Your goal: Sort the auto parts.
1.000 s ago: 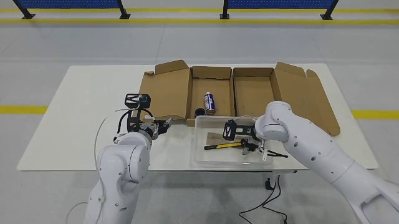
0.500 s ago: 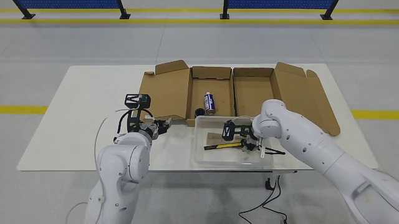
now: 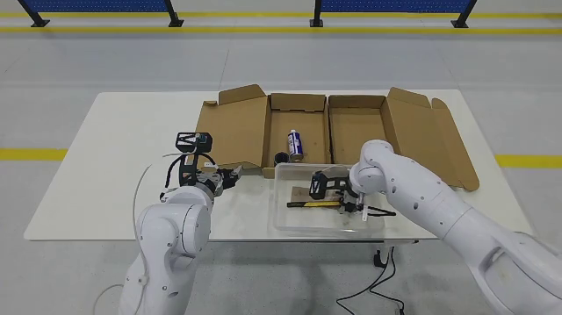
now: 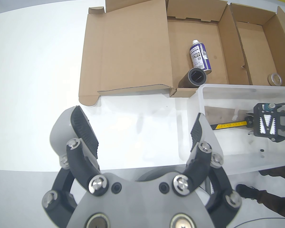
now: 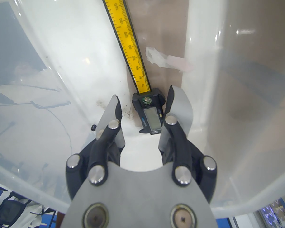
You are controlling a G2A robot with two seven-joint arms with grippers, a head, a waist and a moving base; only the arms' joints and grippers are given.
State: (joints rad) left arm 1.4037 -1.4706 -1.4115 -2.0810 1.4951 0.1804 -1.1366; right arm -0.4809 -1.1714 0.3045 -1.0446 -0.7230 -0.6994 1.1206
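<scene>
Right gripper point(image 5: 143, 94) is down inside the clear bin point(image 3: 277, 201) at the table's front edge. Fingers are apart, one on each side of the caliper point(image 5: 127, 36) head. The caliper lies flat on the bin floor.

Left gripper point(image 4: 137, 117) hangs over the table's front edge beside the bin, fingers spread, holding nothing.

Spray can point(image 4: 199, 56) and black tube point(image 4: 194, 77) lie in the cardboard box point(image 3: 237, 131) behind.

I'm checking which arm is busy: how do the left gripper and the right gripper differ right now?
The left gripper hangs over bare table beside the clear bin; the right gripper is down inside that bin. The left gripper's jaws stand wide with nothing between them; the right gripper's jaws straddle the caliper's display head. Both are open.
</scene>
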